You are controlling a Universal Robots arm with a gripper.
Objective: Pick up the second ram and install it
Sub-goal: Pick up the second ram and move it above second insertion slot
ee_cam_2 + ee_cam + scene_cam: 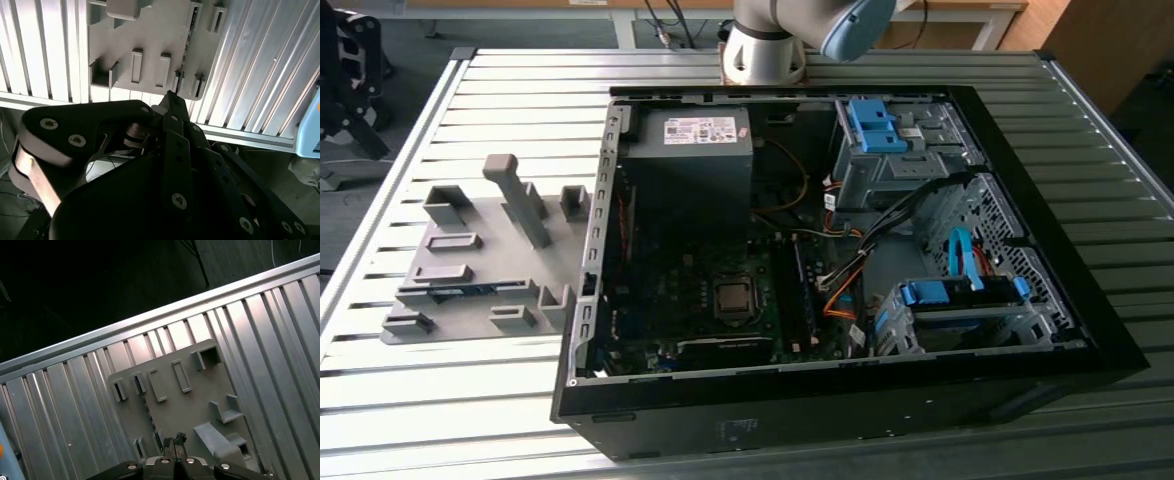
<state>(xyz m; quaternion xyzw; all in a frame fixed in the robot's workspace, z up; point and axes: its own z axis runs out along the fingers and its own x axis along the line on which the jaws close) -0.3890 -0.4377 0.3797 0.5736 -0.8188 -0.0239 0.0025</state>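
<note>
The second ram (467, 291) is a thin green-blue stick standing on its edge in the grey fixture (467, 245), on the table at the exterior view's left of the open computer case (854, 250). It appears as a thin dark strip in both wrist views (186, 45) (148, 410). My gripper (170, 96) hangs high above the fixture, its dark fingers pressed together with nothing between them. Its tip (173, 441) points down at the fixture's edge near the ram. The long memory slots (791, 290) lie beside the processor socket (734, 297).
The slatted metal table (480, 420) carries the case and the fixture. The arm's base (767, 45) stands behind the case. Inside the case are a power supply (687, 150), blue-latched drive cages (887, 130) (961, 300) and loose cables (847, 290). Tall grey fixture blocks (520, 195) rise near the ram.
</note>
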